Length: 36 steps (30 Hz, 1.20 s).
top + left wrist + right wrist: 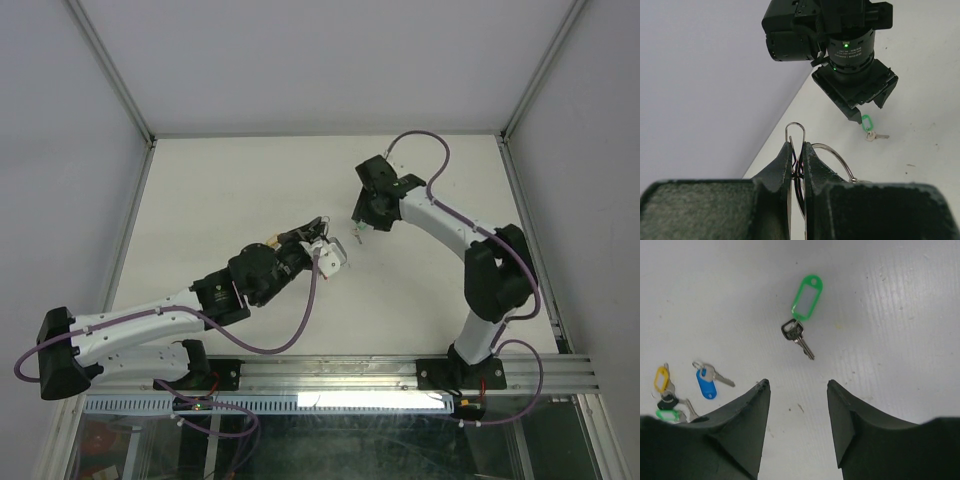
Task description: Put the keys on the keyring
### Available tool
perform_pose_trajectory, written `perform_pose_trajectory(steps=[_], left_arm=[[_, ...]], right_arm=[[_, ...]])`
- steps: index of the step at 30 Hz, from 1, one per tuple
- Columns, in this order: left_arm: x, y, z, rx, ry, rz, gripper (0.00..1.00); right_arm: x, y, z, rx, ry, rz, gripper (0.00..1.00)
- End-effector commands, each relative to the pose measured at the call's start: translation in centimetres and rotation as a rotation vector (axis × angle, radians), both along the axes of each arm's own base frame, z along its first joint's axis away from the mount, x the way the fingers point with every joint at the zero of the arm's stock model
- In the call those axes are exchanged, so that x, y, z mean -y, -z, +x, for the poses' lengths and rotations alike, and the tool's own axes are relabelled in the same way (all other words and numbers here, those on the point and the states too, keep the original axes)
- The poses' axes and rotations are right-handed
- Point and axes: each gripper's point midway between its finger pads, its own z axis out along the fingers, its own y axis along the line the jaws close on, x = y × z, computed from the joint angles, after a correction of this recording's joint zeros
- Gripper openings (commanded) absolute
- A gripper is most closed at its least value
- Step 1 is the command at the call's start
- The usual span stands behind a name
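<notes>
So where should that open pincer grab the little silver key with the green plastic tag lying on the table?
Probably the tag end of the silver key with the green plastic tag, coming straight down. It lies flat on the white table, so nothing slips underneath; the tag is the broadest part, and its long sides roughly line up with the open right pincer above it.

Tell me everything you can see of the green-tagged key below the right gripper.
The green-tagged key lies flat on the white table, alone. A green plastic oval tag with a pale window joins a short silver key with a dark head. Nothing but the table touches it; the open right gripper hangs above, clear of it.
</notes>
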Motion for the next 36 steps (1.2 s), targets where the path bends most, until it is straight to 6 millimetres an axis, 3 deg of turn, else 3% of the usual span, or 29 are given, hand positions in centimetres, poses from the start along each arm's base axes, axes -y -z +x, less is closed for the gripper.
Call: perform_pose_trajectory(steps=[1, 7, 12, 36], left_arm=[[-0.3, -0.9, 1.0, 0.023, -0.035, -0.039, 0.0], [-0.5, -1.2, 0.9, 0.026, -0.033, -0.043, 0.0], [-0.2, -1.1, 0.8, 0.024, -0.021, -0.042, 0.0], [0.0, -1.0, 0.6, 0.023, -0.004, -0.034, 0.0]], right_arm=[[-0.7, -1.2, 4.4, 0.098, 0.217, 0.06, 0.52], [-0.7, 1.9, 5.8, 0.045, 0.281, -0.009, 0.52], [-1.1, 3.0, 6.6, 0.038, 0.294, -0.009, 0.5], [-1.8, 6.4, 6.6, -0.024, 0.282, -0.014, 0.34]])
